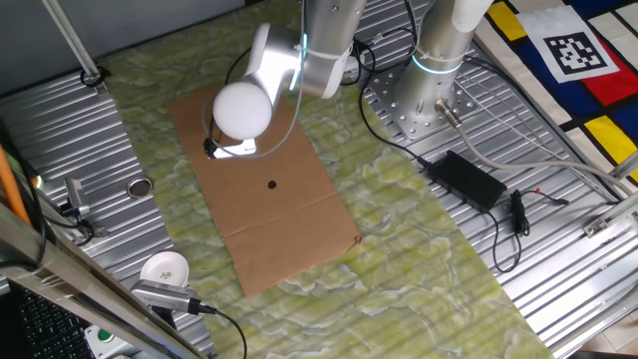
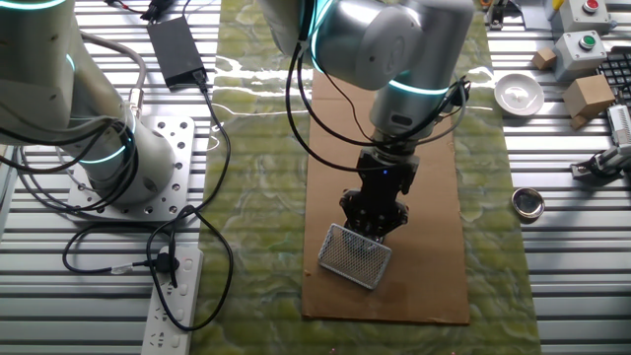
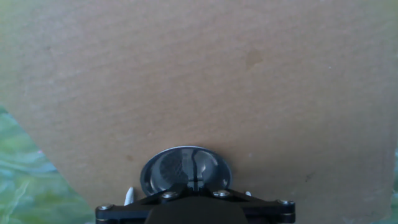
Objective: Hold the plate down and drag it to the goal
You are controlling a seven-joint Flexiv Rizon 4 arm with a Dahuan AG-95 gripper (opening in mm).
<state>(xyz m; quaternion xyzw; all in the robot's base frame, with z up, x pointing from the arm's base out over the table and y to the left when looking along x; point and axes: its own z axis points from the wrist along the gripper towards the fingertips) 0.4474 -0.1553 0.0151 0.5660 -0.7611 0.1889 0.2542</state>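
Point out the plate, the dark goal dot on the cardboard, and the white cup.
plate (image 3: pixel 180 171): hand view, on its shiny inner surface, just ahead of the pincer.
dark dot (image 1: pixel 272 183): one fixed view, on the dot's centre.
white cup (image 1: pixel 164 268): both fixed views, on the cup's inside.
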